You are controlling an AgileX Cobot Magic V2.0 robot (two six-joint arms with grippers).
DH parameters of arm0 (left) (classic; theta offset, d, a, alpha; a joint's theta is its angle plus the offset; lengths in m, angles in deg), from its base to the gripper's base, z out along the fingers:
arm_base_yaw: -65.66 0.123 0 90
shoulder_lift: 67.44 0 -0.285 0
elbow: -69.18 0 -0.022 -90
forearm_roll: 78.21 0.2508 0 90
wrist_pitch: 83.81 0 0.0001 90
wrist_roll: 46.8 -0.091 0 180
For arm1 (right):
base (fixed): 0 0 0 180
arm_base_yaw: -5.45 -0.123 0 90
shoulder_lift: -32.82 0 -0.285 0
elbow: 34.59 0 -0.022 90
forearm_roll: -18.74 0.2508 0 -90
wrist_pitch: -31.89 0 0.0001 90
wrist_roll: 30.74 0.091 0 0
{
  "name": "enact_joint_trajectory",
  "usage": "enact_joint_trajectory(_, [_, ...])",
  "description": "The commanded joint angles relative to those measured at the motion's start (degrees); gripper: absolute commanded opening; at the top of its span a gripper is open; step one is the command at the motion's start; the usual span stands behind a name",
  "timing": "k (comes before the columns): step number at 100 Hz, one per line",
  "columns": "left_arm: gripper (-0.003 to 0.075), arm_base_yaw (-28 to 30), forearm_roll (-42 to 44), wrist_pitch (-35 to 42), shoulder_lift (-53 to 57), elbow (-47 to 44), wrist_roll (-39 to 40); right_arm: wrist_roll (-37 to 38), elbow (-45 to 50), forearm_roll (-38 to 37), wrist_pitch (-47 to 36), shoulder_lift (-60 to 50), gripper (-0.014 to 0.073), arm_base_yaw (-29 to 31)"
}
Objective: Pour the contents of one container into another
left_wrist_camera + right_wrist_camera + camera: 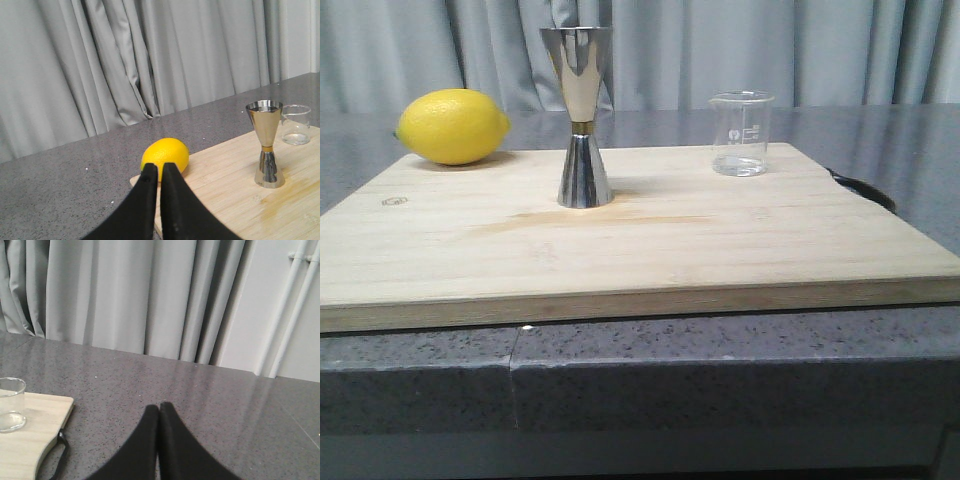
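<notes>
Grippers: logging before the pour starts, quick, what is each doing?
Left gripper: closed, holding nothing.
Right gripper: closed, holding nothing.

A small clear glass beaker with a pouring lip and faint white printed markings stands upright near the far right corner of the wooden cutting board, and whether it holds any liquid is hard to tell. Well apart from it, toward the board's middle, a taller shiny stainless-steel double jigger stands upright on its narrower cone, an hourglass shape with a thin gold-coloured band at its waist and its wider cup open upward.
</notes>
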State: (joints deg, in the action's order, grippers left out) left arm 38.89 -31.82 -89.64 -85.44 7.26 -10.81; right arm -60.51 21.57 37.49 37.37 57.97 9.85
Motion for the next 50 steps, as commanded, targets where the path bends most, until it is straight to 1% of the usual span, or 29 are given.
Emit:
enact_joint_trajectory(1, [-0.0019, 0.3, 0.8, 3.8, -0.9, 1.5, 0.0, -0.5, -1.3, 0.5, -5.5, 0.3, -0.0069, 0.3])
enact_joint_trajectory(50, [-0.0019, 0.3, 0.8, 3.8, -0.9, 1.5, 0.0, -0.5, -1.3, 0.5, -4.9, 0.3, -0.007, 0.3])
